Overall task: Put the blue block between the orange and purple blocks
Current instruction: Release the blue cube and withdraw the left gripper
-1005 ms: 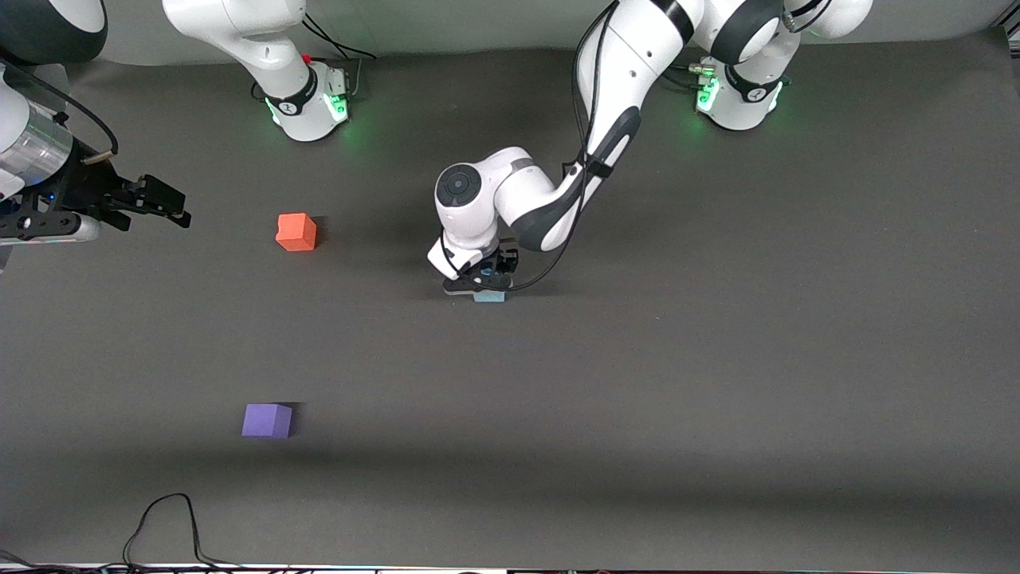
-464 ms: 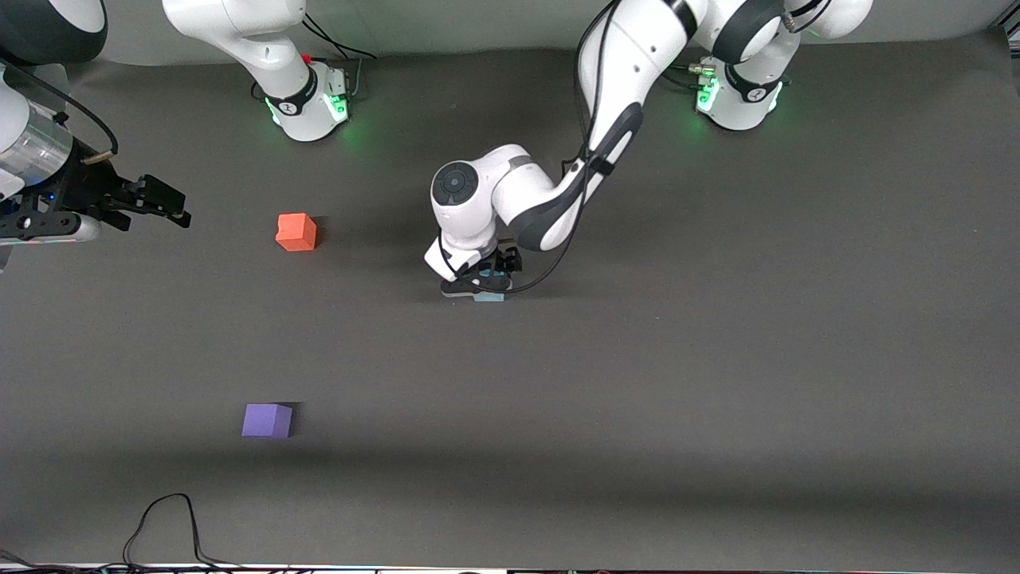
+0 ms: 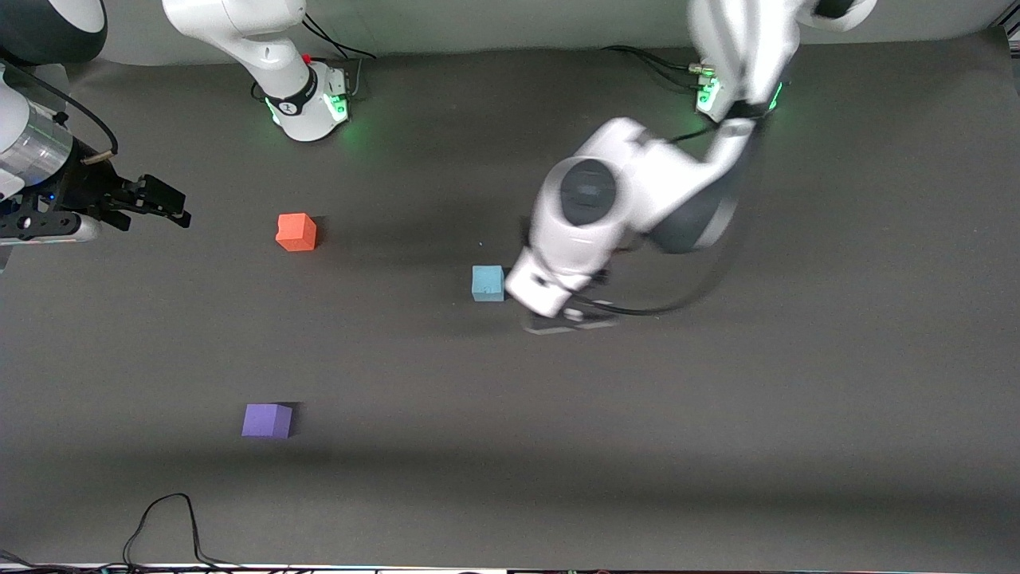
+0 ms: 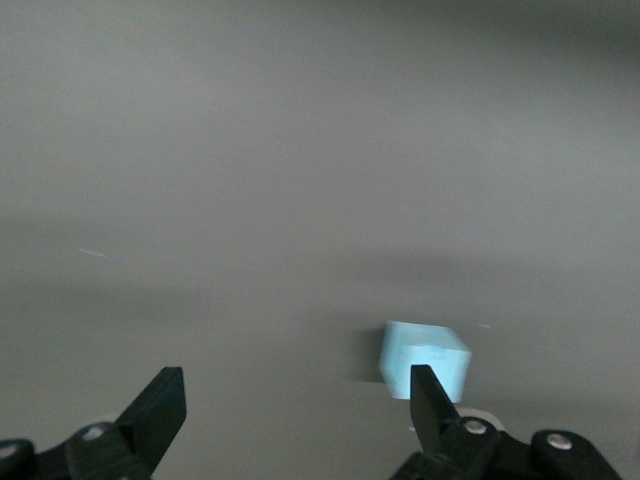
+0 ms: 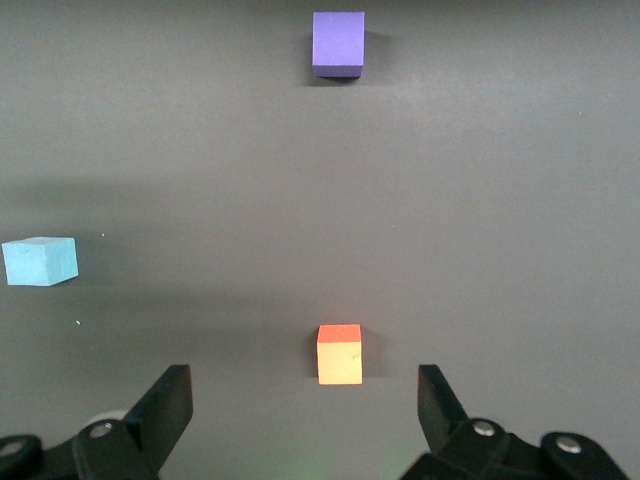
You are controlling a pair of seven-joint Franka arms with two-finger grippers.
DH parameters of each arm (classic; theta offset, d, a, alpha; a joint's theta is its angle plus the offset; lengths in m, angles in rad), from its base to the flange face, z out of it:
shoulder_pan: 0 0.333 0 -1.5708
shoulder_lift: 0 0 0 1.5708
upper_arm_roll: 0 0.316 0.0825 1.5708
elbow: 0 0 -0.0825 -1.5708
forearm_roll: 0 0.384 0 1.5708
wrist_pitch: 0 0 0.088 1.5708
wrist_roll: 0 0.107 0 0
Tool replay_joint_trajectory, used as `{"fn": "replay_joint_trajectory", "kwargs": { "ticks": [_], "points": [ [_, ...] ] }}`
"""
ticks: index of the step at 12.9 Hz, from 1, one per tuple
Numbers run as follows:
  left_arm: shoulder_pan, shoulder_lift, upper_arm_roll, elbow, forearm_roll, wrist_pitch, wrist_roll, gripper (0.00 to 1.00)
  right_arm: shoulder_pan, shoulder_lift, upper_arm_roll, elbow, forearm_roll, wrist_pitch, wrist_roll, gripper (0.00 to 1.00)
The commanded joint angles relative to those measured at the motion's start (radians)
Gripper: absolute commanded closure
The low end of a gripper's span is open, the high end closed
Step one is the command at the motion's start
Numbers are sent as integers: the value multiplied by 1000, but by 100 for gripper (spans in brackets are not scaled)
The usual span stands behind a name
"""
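Observation:
The blue block [image 3: 488, 283] sits on the dark mat near the table's middle, held by nothing. It also shows in the left wrist view [image 4: 424, 360] and the right wrist view [image 5: 40, 261]. The orange block [image 3: 296, 232] lies toward the right arm's end, and the purple block [image 3: 267, 420] lies nearer the camera than it. My left gripper [image 3: 567, 319] is open and empty, up in the air beside the blue block; in its own view [image 4: 295, 385] the block is past one fingertip. My right gripper [image 3: 163, 203] waits open and empty, above the mat near the orange block [image 5: 340, 353].
A black cable [image 3: 163, 518] loops on the mat near the front edge, at the right arm's end. Both arm bases [image 3: 307, 104] stand along the edge farthest from the camera. Bare mat lies between the orange block and the purple block [image 5: 338, 43].
My left gripper was down around the blue block; it has risen and swung toward the left arm's end, leaving the block on the mat. The right arm has not moved.

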Motion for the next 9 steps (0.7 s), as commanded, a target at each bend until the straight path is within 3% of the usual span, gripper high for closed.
{"fn": "replay_joint_trajectory", "kwargs": {
  "ticks": [1, 5, 9],
  "points": [
    [191, -186, -17, -199, -32, -44, 206, 0, 15, -9, 15, 10, 54, -34, -11, 0],
    [445, -360, -7, -258, 8, -184, 544, 0, 221, 11, 19, 37, 82, -31, 246, 0],
    [549, -455, -7, -261, 37, -250, 672, 0, 459, 192, 19, 228, 83, -34, 584, 0]
  ]
}}
